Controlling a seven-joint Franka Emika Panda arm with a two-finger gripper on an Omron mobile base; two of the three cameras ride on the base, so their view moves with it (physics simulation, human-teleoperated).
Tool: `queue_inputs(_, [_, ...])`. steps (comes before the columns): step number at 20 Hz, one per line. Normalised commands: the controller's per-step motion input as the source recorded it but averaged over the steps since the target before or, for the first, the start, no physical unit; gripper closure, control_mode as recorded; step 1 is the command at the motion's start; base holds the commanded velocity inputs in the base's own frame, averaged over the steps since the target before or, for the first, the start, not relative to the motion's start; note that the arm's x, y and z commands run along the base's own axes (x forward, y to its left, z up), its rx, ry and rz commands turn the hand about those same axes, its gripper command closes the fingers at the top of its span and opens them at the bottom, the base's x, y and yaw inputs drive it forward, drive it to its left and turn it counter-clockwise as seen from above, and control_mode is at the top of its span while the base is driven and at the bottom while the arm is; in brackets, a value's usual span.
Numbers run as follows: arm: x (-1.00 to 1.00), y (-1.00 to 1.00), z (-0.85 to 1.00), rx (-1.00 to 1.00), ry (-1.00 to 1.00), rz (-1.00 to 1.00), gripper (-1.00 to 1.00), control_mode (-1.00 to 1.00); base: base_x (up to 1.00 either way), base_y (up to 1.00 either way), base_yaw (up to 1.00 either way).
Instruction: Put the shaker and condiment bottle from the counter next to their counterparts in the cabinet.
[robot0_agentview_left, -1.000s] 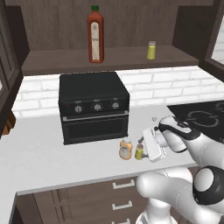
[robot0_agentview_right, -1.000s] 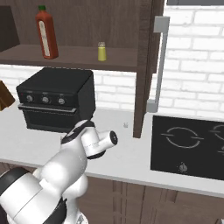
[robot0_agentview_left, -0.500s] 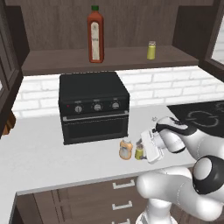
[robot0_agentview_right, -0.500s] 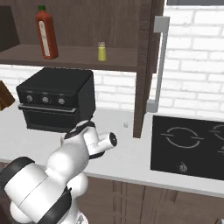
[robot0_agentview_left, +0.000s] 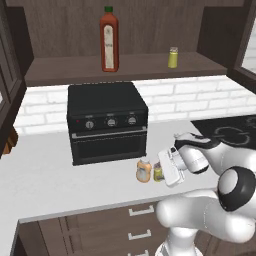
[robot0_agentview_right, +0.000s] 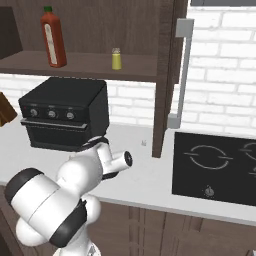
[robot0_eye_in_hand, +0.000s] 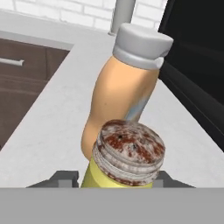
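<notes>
On the white counter (robot0_agentview_left: 50, 185), in front of the black toaster oven, the yellow-green shaker (robot0_agentview_left: 158, 173) stands just right of the squat peach-orange condiment bottle (robot0_agentview_left: 144, 171). My gripper (robot0_agentview_left: 162, 174) reaches in from the right at shaker height. In the hand view the shaker (robot0_eye_in_hand: 124, 155) stands very close, its speckled silvery cap up, with my gripper (robot0_eye_in_hand: 118, 180) open and one dark fingertip on each side of its base. The condiment bottle (robot0_eye_in_hand: 122, 94) rises right behind it. On the cabinet shelf (robot0_agentview_left: 75, 72) stand the tall red bottle (robot0_agentview_left: 109, 39) and the second shaker (robot0_agentview_left: 173, 57).
The black toaster oven (robot0_agentview_left: 106, 120) sits close behind the two counter items. A black cooktop (robot0_agentview_right: 215, 167) lies to the right. A dark cabinet door hangs open above the counter beside the shelf. Brown drawers with white handles (robot0_agentview_left: 140, 212) run below the counter edge.
The hand has edged a little lower and closer to the shaker, and the arm's elbow has shifted. The bottle and shaker on the counter stand where they did.
</notes>
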Motion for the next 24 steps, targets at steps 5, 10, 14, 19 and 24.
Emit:
queue_inputs(5, [-0.04, -0.06, 0.02, 0.00, -0.03, -0.03, 1.00, -1.00, 0.00, 0.00, 0.00])
queue_inputs(10, [-0.13, -0.28, 0.30, 0.00, -0.05, -0.19, 1.00, -1.00, 0.00, 0.00, 0.00])
queue_inputs(14, [-0.05, -0.12, 0.46, 0.00, 0.00, -0.22, 1.00, -1.00, 0.00, 0.00, 0.00])
queue_inputs(19, [-0.01, -0.25, 0.45, 0.00, 0.00, -0.33, 1.00, -1.00, 0.00, 0.00, 0.00])
queue_inputs(24, [-0.02, -0.41, 0.49, 0.00, 0.04, -0.38, 1.00, -1.00, 0.00, 0.00, 0.00])
